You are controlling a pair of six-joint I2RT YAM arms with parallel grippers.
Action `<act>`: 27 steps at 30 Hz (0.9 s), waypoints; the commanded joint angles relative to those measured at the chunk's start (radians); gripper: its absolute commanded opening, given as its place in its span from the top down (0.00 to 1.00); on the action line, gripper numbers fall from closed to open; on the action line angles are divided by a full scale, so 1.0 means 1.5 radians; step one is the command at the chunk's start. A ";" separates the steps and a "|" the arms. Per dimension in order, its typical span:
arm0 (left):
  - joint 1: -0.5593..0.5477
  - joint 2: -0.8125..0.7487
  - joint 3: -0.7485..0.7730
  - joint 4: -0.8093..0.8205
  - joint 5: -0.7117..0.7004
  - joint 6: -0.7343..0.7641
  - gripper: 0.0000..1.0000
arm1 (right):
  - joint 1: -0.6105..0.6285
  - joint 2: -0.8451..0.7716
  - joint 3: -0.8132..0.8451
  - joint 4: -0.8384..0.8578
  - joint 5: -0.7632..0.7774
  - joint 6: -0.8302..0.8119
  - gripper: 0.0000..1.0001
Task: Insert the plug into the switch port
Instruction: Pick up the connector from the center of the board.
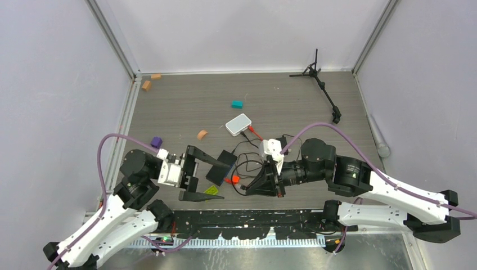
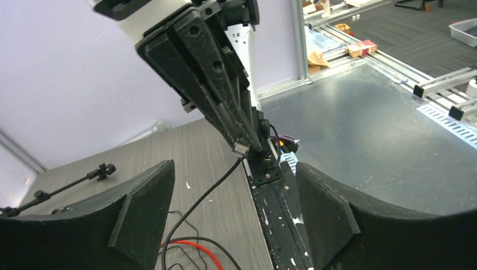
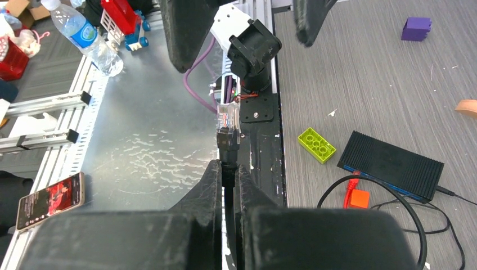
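Note:
My right gripper (image 3: 226,169) is shut on the black boot of a black cable, and its clear plug (image 3: 225,117) sticks out past the fingertips. It hovers over the near table edge (image 1: 243,188). The left wrist view shows that plug (image 2: 241,148) hanging from the right fingers. The black ribbed switch (image 3: 391,163) lies flat near the middle (image 1: 220,167). A red-orange cable's red connector (image 3: 352,184) sits against the switch's blue front. My left gripper (image 1: 208,179) is open and empty (image 2: 233,208), facing the right gripper.
A lime brick (image 3: 316,145) lies near the switch, with an orange cube (image 3: 359,198) beside the red connector. Black wire loops (image 1: 247,166) lie between the arms. A white box (image 1: 238,124), a purple block (image 1: 156,142), a teal block (image 1: 237,104) and a small tripod (image 1: 320,84) sit farther back.

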 commanded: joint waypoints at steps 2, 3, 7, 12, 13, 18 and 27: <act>-0.038 0.028 0.007 0.043 -0.032 0.024 0.22 | 0.000 0.006 0.030 0.022 0.047 -0.010 1.00; -0.039 0.029 0.003 0.053 -0.063 0.003 0.22 | 0.000 0.005 0.031 0.019 0.086 -0.018 1.00; -0.040 -0.001 -0.016 0.037 -0.340 -0.167 0.18 | 0.000 -0.022 0.006 0.028 0.266 -0.068 0.99; -0.040 -0.030 -0.008 -0.073 -0.559 -0.324 0.30 | 0.005 -0.053 -0.036 0.098 0.448 -0.159 1.00; -0.040 -0.032 0.000 -0.101 -0.582 -0.351 0.33 | 0.010 -0.050 -0.033 0.101 0.476 -0.176 1.00; -0.040 -0.058 0.000 -0.132 -0.648 -0.463 0.38 | 0.135 -0.004 -0.016 0.160 0.705 -0.323 0.99; -0.040 -0.060 0.031 -0.093 -0.638 -0.497 0.38 | 0.328 0.161 -0.026 0.480 1.015 -0.723 0.99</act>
